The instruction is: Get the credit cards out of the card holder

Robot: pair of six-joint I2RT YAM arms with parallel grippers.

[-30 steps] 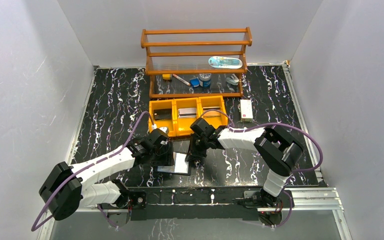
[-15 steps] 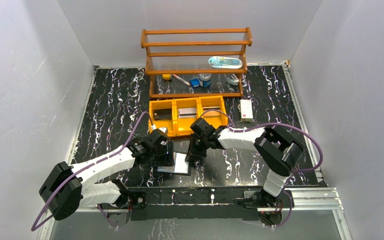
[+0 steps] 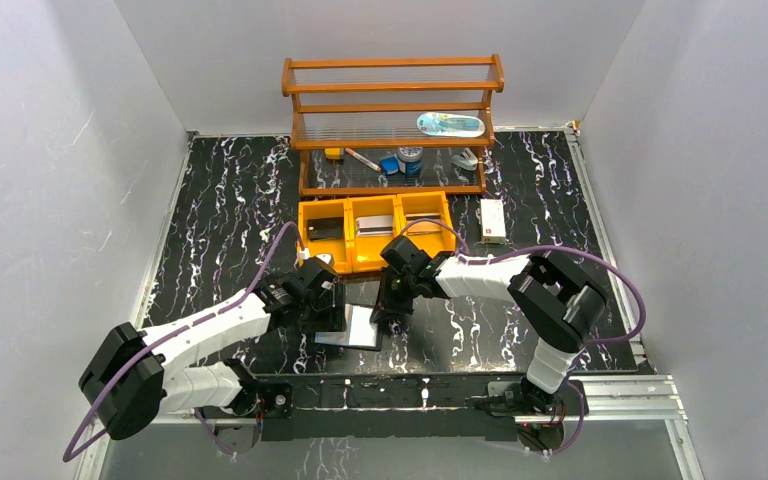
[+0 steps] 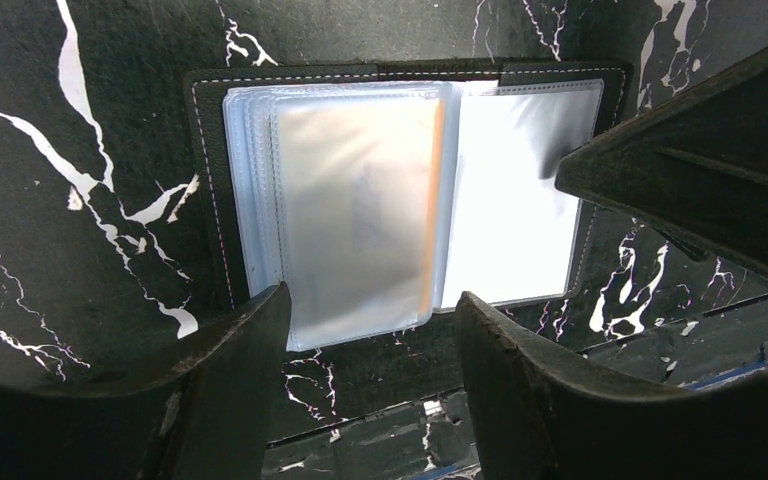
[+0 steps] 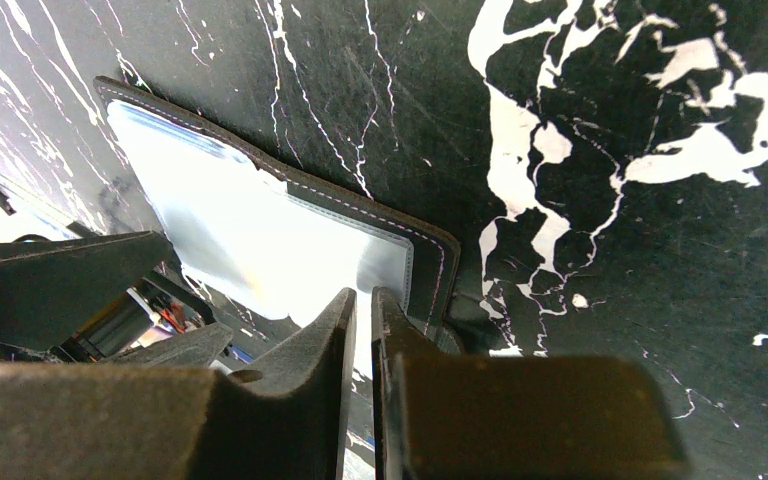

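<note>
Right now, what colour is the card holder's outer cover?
Black; the flat folding card holder shows best in left wrist view.

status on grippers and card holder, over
left gripper open over the card holder; right gripper shut, tip pinning its right panel; holder open flat, tan card in sleeve; nothing blocking

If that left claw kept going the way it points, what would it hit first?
Probably the open card holder: the left gripper, jaws apart, points down over the near edge of its clear sleeves. Depth is unclear, so its fingers may touch the table first.
</note>
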